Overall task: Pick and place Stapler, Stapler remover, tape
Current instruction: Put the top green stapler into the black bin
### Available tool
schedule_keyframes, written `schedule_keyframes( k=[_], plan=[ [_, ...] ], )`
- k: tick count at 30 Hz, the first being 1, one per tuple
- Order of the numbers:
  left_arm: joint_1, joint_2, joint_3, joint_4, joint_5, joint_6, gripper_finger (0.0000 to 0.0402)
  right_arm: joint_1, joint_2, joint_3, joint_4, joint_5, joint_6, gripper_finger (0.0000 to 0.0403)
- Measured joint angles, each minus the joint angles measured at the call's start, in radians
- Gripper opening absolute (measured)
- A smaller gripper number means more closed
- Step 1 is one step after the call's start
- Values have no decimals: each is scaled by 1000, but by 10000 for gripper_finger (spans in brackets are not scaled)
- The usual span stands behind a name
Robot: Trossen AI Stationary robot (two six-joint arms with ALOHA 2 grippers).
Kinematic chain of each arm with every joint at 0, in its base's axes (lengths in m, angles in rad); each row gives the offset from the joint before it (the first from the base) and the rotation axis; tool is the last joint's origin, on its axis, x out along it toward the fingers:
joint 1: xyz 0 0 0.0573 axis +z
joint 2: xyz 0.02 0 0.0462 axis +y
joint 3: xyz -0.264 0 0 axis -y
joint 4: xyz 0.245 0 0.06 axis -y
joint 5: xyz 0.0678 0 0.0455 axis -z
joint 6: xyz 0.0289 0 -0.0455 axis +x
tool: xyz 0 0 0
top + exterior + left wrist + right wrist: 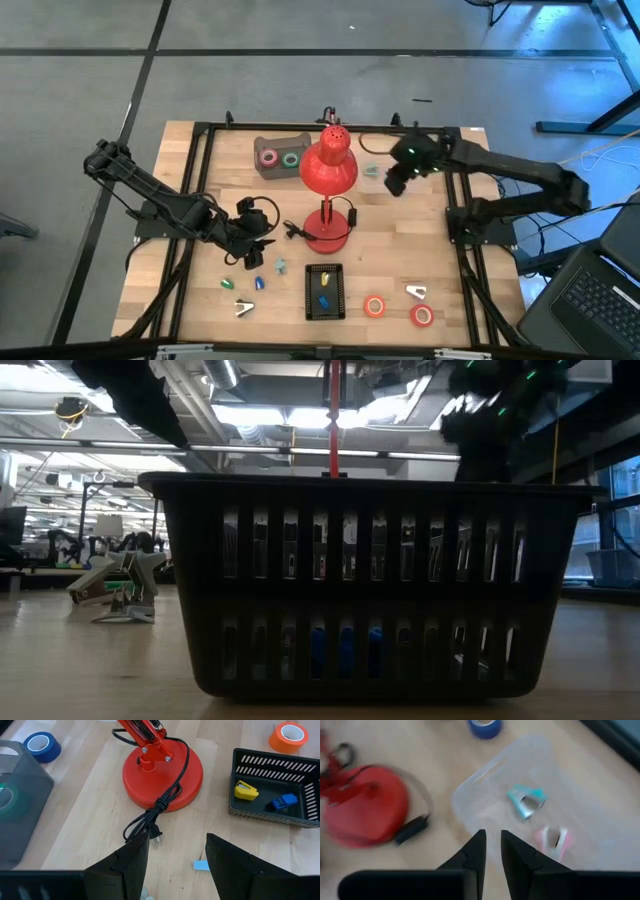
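My left gripper (pixel 252 243) (pixel 177 855) hovers open above the wood, just left of the red lamp's base (pixel 162 770), with the lamp's plug (pixel 155 840) in front of its fingers. My right gripper (pixel 398 182) (pixel 493 852) is shut with nothing between its fingers, above a clear tub (pixel 530 805) that holds a teal staple remover (pixel 526 802) and a pink one (pixel 555 840). An orange tape roll (pixel 375 306) and a red one (pixel 421 316) lie flat near the table's near edge. Pink and green rolls (pixel 279 157) sit in a grey bin. A pale stapler (pixel 243 308) (pixel 115 585) rests on the table.
A black slotted basket (pixel 323 292) (pixel 272 787) holds a yellow piece and a blue piece and fills the low view. The red lamp (pixel 328 170) stands mid-table with its cord coiled by the base. A blue tape roll (pixel 42 746) and small coloured bits (pixel 260 283) lie on the wood.
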Motion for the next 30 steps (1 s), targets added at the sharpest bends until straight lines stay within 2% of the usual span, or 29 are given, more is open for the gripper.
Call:
schedule_keyframes(
  k=[6,12,18,21,26,30],
  plan=[
    [0,0,0,0,-1,-45,187,163,-182,-7,-62,4,161,51],
    [0,0,0,0,0,-60,187,347,-266,-7,-37,14,298,49],
    [0,0,0,0,4,-56,187,559,-250,-8,-2,73,427,49],
    [0,0,0,0,-2,-41,187,666,-226,-9,1,135,499,49],
    [0,0,0,0,-3,-41,187,821,-162,-9,13,266,604,49],
    [0,0,0,0,-3,-57,187,913,-92,-9,63,301,655,49]
  ],
)
